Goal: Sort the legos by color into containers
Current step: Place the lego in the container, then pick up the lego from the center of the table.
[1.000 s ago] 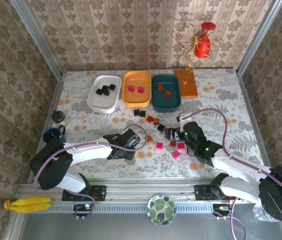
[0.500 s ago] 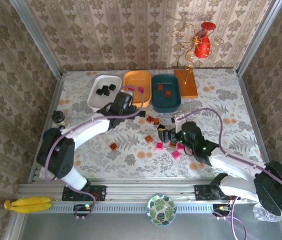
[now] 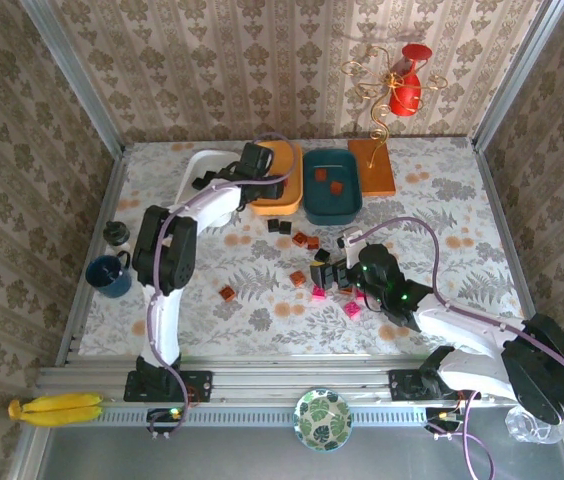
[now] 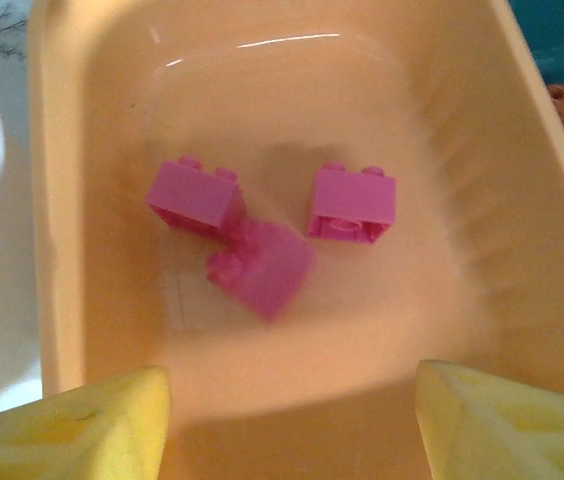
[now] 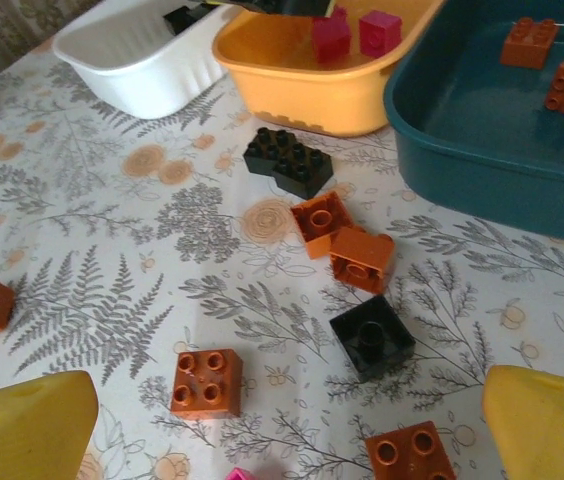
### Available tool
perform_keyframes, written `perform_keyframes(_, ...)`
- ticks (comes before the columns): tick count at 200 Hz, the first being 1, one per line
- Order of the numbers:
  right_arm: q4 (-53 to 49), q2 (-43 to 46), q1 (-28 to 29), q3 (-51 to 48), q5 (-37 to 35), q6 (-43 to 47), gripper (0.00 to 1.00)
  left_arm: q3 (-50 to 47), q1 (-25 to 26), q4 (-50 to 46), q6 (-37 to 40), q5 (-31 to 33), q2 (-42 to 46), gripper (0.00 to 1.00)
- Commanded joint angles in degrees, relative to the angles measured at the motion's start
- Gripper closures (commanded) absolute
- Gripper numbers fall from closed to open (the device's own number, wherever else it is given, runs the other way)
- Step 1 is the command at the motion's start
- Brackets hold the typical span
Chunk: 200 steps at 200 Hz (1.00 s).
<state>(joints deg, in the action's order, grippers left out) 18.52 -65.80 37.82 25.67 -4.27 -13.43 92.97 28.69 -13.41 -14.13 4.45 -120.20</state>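
Three pink bricks (image 4: 262, 270) sit in the orange-yellow tray (image 4: 522, 150), one tipped on an edge btwn the other two. The left gripper (image 4: 292, 420) hangs right over them, jaws parted w/ nothing btwn, well away from the loose pile.

The right gripper (image 5: 282, 430) is low over the table ctr, jaws spread wide, holding nothing. Loose bricks lie just ahead of it. A black cube (image 5: 372, 337) sits a bit right of the jaw midline; it's square, so no long axis, but slightly skewed to the jaws. An orange-brown brick (image 5: 206, 382) sits nearer, a bit left.

Black belongs in the white tray (image 5: 132, 70), far left; orange-brown in the teal tray (image 5: 462, 170), ahead-right. Right arm is clearly nearer, so prob. its pick: short reach fwd, small shift right, maybe a wrist twist for the black one.
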Motion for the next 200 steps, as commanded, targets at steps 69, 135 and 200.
perform_keyframes(69,-18.0,-17.9,0.4,17.1,-11.1,-8.5,0.05,-48.4,0.1,13.9,-6.2,-13.1,42.9,0.25)
perform_keyframes(135,-27.0,-34.5,-0.3,32.9,-13.3,-7.0,0.38,-57.1,0.0,9.0,-3.9,-8.6,56.0,0.24)
perform_keyframes(200,-29.1,-40.3,-1.8,39.3,-10.8,-5.9,0.43,-59.0,-0.1,9.7,-3.5,-7.9,57.2,0.24)
